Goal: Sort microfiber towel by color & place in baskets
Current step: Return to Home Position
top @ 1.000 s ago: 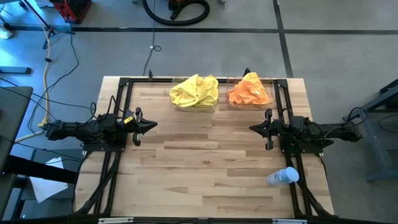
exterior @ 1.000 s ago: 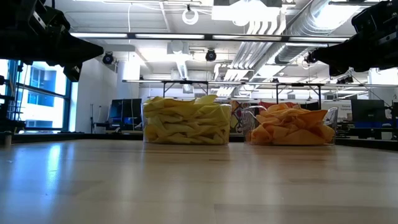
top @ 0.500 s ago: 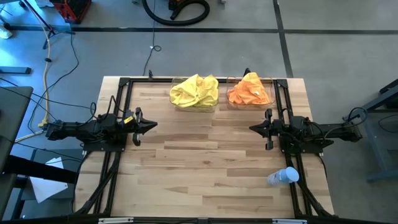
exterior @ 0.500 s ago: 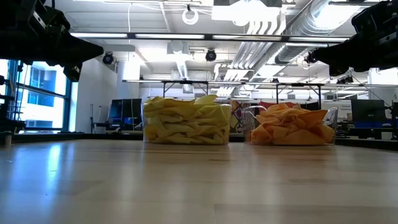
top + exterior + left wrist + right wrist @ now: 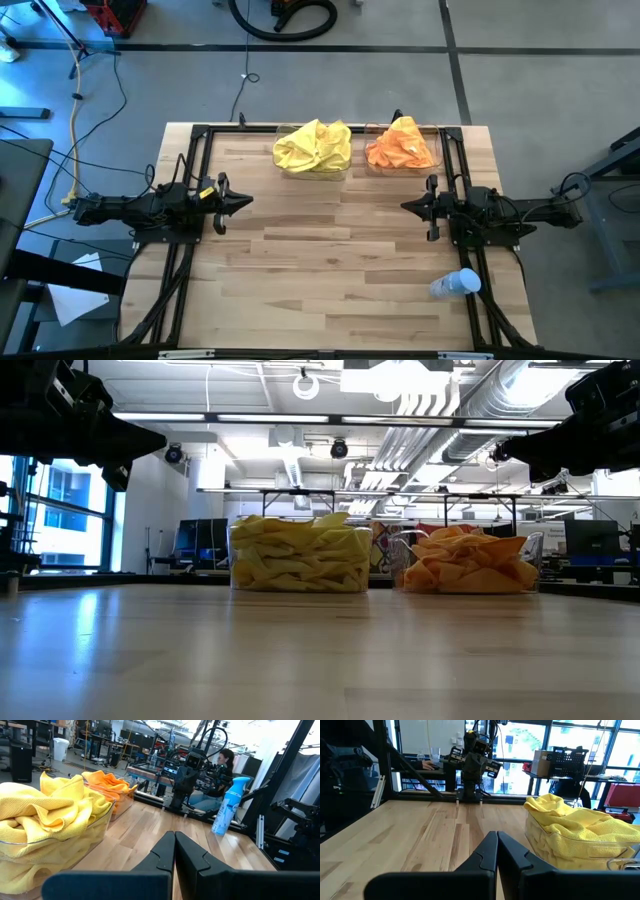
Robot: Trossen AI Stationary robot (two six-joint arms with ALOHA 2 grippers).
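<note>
Bright, even indoor light falls from above on the pale wooden table top (image 5: 330,260), and a patch of bluish light lies on the grey floor (image 5: 30,80) at the far left. At table height, long white ceiling strip lights (image 5: 300,415) glare overhead and the wood shows a broad pale sheen. Against them the dark left arm (image 5: 70,420) and dark right arm (image 5: 580,430) are black silhouettes. The bright yellow microfiber towels (image 5: 300,555) and orange microfiber towels (image 5: 465,565) are well lit. In the right wrist view tall windows (image 5: 530,740) blaze white. The left gripper (image 5: 175,840) and right gripper (image 5: 497,840) show as unlit black shapes.
</note>
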